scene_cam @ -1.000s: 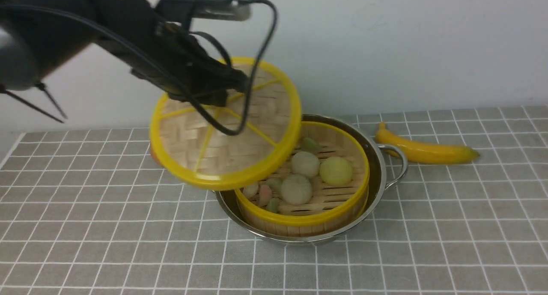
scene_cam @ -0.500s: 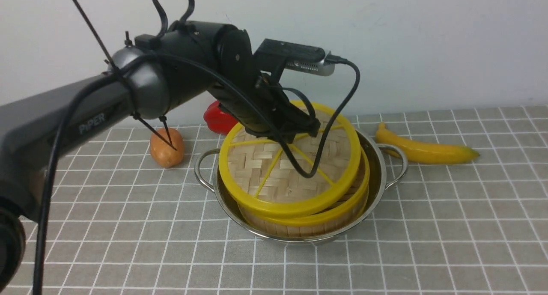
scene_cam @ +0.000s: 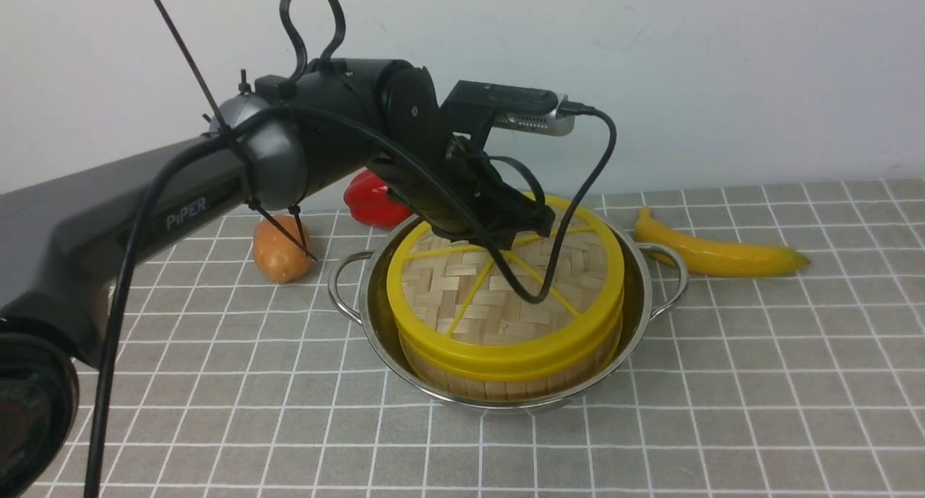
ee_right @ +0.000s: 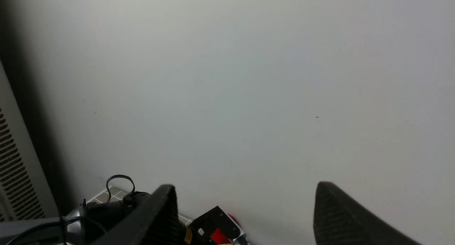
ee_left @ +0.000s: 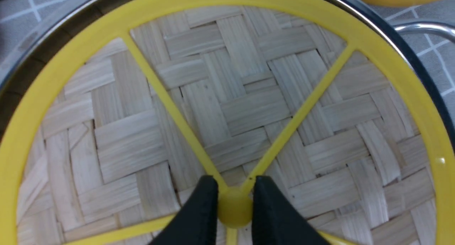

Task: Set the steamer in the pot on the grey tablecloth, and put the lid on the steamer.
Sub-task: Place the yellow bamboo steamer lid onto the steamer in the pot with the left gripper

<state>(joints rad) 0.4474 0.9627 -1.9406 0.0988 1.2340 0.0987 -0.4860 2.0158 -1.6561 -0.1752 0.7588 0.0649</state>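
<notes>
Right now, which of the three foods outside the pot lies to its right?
The banana: long, yellow, alone right of the pot. The orange tuber and the red pepper sit left of it.

Front camera faced twelve o'clock, the pot [scene_cam: 377, 303] at mid-distance. Left wrist camera looked down close on the lid [ee_left: 249, 106], shared with front. Right wrist camera, well back, faced the wall [ee_right: 227, 78].

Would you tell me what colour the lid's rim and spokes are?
Yellow, around pale woven bamboo; the left wrist view shows the lid best.
</notes>
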